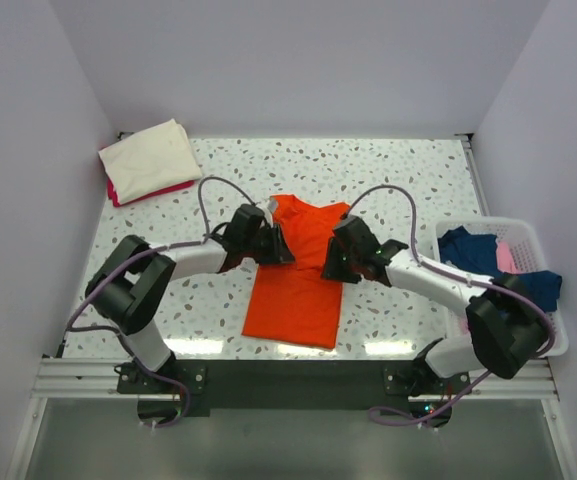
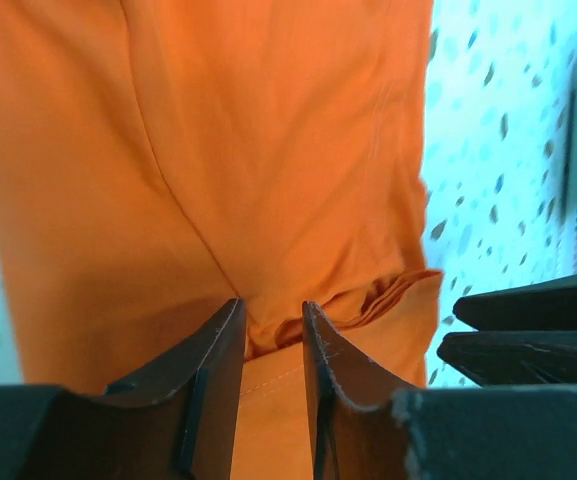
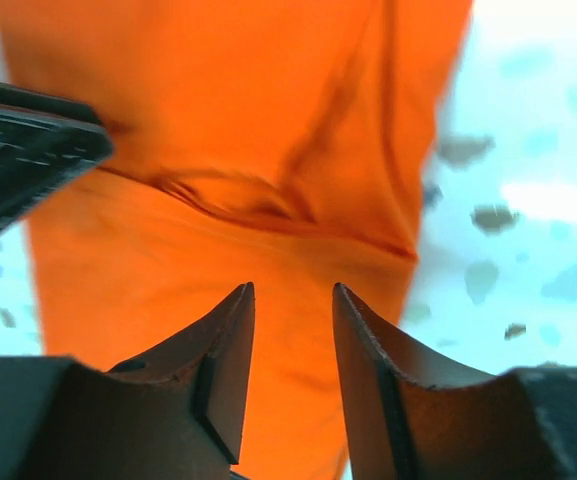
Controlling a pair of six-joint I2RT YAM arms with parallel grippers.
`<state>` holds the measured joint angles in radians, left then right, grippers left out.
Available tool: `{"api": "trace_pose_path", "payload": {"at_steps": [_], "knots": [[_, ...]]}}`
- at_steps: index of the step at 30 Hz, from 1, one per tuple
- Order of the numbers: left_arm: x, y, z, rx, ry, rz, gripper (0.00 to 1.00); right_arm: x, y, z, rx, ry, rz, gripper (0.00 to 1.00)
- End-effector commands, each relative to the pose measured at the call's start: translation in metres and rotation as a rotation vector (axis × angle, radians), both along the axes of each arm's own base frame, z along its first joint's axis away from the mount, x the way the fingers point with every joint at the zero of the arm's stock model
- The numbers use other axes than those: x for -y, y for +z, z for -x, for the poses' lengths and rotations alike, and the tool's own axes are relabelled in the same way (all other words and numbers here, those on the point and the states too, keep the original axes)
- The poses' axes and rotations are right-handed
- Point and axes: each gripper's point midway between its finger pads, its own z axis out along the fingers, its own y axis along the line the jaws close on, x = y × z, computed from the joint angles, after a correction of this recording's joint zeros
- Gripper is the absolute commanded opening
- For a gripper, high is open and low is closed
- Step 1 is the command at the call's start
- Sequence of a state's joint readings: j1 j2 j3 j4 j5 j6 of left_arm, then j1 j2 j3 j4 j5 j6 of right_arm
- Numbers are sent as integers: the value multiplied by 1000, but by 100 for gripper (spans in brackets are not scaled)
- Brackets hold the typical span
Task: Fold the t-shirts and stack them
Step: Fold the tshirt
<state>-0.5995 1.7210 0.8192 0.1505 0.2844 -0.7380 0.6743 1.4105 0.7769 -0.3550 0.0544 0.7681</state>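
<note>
Now both claws sit over the orange shirt

The orange t-shirt [image 1: 298,290] lies flat in the middle of the desk [image 1: 398,180]. Its long way runs from the far side, where the neck is, down to the near edge, where the hem is. The two sides look folded in, so it is now a long strip.

The left claw [image 1: 280,245] is over the strip, in from the left edge, about midway along. Its two fingers are only a little apart, and a small bunch of orange cloth sits right at their tips. I cannot tell if it is pinching that cloth or just touching it.

The right claw [image 1: 330,262] is at the right edge, a bit lower down. Its fingers are apart with nothing between them, and the cloth is just under it.

So both claws are over the strip, about midway along it. I think the next move is to fold it in half, end to end, so each claw needs a corner on its own side.

A cream t-shirt [image 1: 153,155] sits folded on a magenta t-shirt [image 1: 133,195] at the far left corner. That is likely where this one goes next. A navy t-shirt [image 1: 473,250] and a pink t-shirt [image 1: 506,257] wait in the basket [image 1: 538,240] on the right.
</note>
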Motion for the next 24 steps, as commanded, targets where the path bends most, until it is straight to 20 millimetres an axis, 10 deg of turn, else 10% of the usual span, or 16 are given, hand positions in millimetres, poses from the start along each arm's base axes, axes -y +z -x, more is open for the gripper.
{"api": "trace_pose_path", "payload": {"at_steps": [1, 5, 12, 24], "knots": [[-14, 62, -41, 146, 74, -6, 35, 0, 43, -42, 121, 33, -1, 43], [-68, 76, -80, 147, 315, -70, 35, -24, 95, -105, 273, 91, -111, 45], [-99, 77, -142, 136, 469, -66, 34, -77, 91, -195, 388, 267, -98, 46], [-83, 36, -101, 34, 321, -2, 31, -117, 51, -265, 450, 375, -24, 51]]}}
